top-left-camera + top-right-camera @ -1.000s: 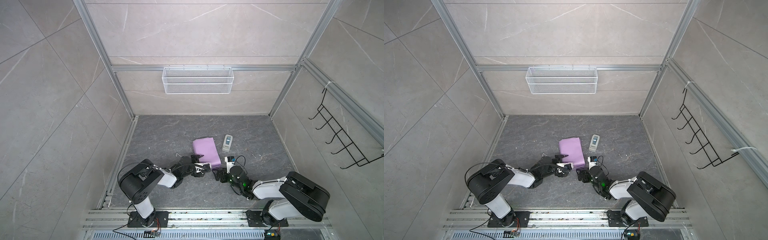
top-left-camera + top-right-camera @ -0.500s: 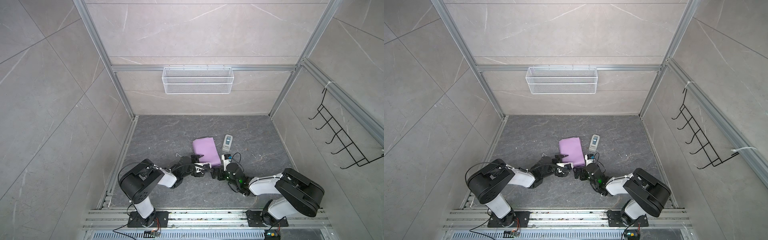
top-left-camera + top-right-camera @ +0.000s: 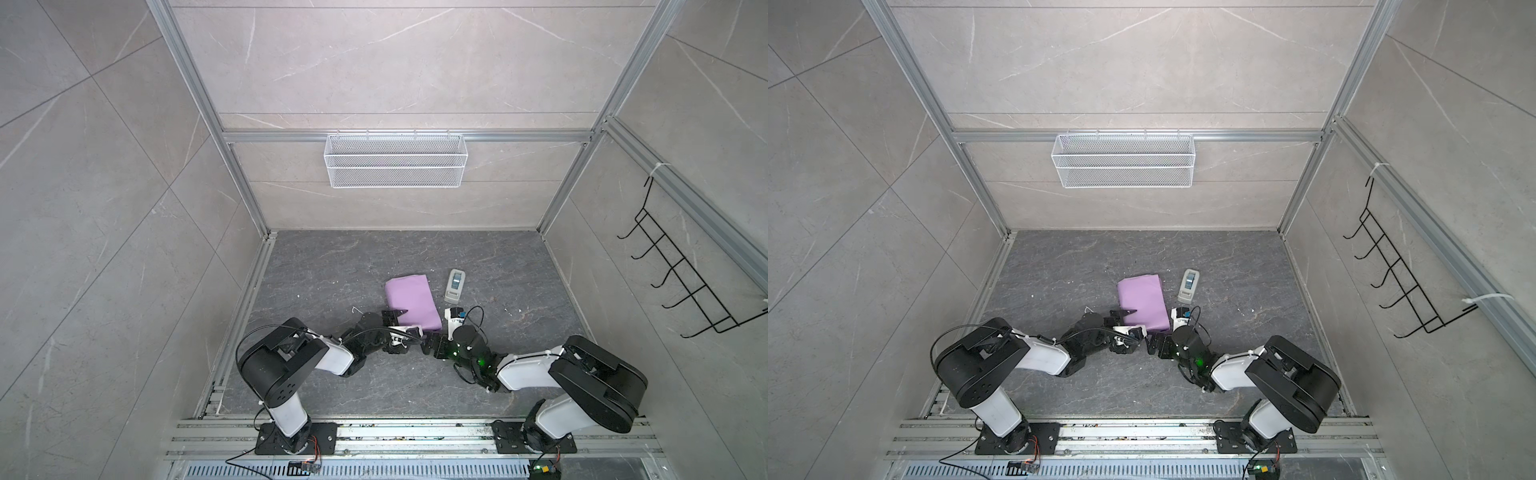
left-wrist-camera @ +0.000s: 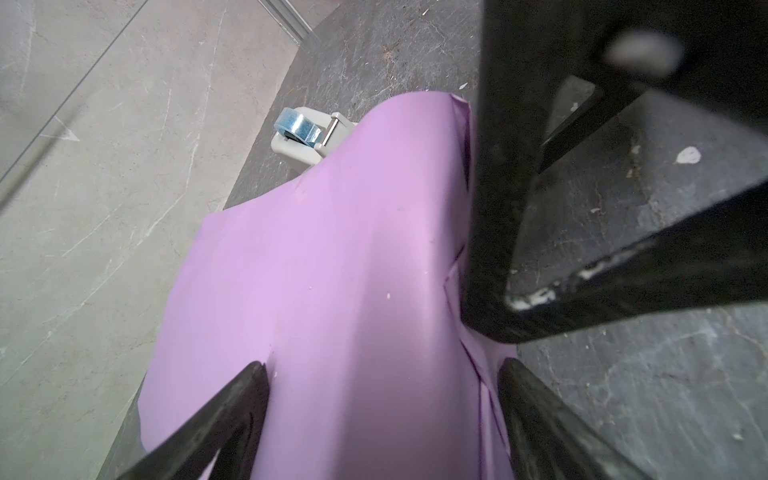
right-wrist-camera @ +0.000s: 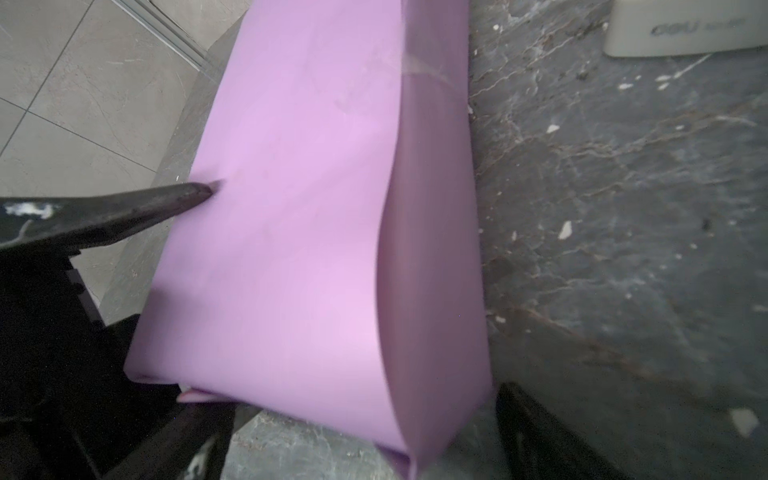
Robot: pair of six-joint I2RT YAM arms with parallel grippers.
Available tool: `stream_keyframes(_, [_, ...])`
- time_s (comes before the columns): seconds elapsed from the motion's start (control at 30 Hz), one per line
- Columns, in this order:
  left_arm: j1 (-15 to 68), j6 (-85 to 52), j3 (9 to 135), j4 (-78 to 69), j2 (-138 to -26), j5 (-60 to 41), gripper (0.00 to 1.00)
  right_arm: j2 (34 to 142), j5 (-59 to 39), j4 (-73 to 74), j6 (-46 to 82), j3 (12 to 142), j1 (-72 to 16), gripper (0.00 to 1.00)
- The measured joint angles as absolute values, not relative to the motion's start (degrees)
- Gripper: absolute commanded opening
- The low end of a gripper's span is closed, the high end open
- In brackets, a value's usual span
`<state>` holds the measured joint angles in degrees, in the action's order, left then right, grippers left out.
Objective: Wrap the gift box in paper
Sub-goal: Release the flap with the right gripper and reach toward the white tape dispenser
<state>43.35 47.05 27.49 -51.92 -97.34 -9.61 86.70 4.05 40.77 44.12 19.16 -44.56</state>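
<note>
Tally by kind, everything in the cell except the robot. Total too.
paper, lilac, folded into a parcel: 1
tape dispenser: 1
wire basket, on the back wall: 1
hook rack, on the side wall: 1
Total: 4
Whatever the paper covers is hidden.

Paper [image 3: 411, 300], lilac, folded into a bundle: one. Dispenser [image 3: 454, 285], grey-white: one, carrying one tape roll [image 4: 300, 128]. Wire basket [image 3: 395, 166]: one. Black hook rack [image 3: 683, 262]: one. Arms: two, left arm [image 3: 291, 365] and right arm [image 3: 590, 374].
</note>
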Motion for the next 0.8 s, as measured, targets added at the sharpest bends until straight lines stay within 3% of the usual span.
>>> stream_keyframes(0.37, [43.4, 47.0, 27.5, -51.9, -97.3, -9.6, 0.85, 69.0, 3.8, 26.2, 43.4, 18.4, -42.9, 0.99])
stream_keyframes(0.57, [43.4, 47.0, 27.5, -52.0, -97.3, -9.6, 0.85, 63.3, -1.9, 10.1, 39.5, 25.0, -32.4, 0.96])
stream_keyframes(0.8, [43.3, 47.0, 27.5, -52.0, -97.3, -9.6, 0.85, 67.9, -13.2, -0.7, 35.6, 36.5, -19.2, 0.93])
